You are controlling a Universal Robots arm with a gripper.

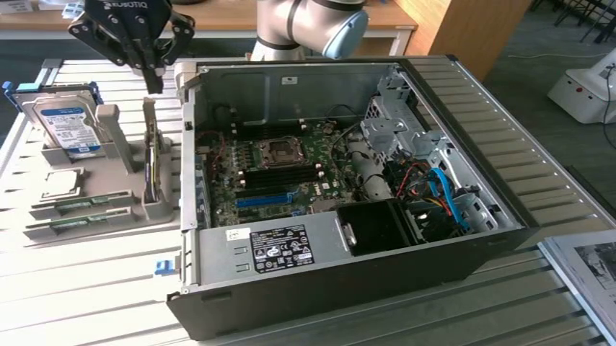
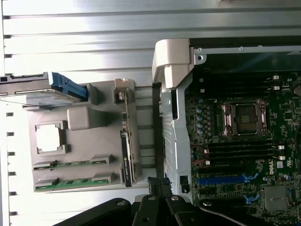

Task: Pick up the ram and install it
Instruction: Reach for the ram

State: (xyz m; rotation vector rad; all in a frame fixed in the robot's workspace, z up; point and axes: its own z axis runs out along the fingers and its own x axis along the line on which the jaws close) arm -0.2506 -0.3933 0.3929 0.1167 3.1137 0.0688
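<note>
Gripper (image 1: 152,81) with fingers pressed together, holding nothing, hangs over the case-side edge of the grey holder (image 2: 89,141). The ram (image 1: 82,204) is two green sticks lying flat along the holder's near edge. An upright board (image 1: 151,158), possibly another stick, stands beside the open computer case (image 1: 385,238).

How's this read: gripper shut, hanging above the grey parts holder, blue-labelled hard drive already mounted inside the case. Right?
One thing is off: the hard drive is not inside the case; it stands in the grey holder, outside the case, as the exterior view shows. The gripper is shut above the holder, as you said.
</note>
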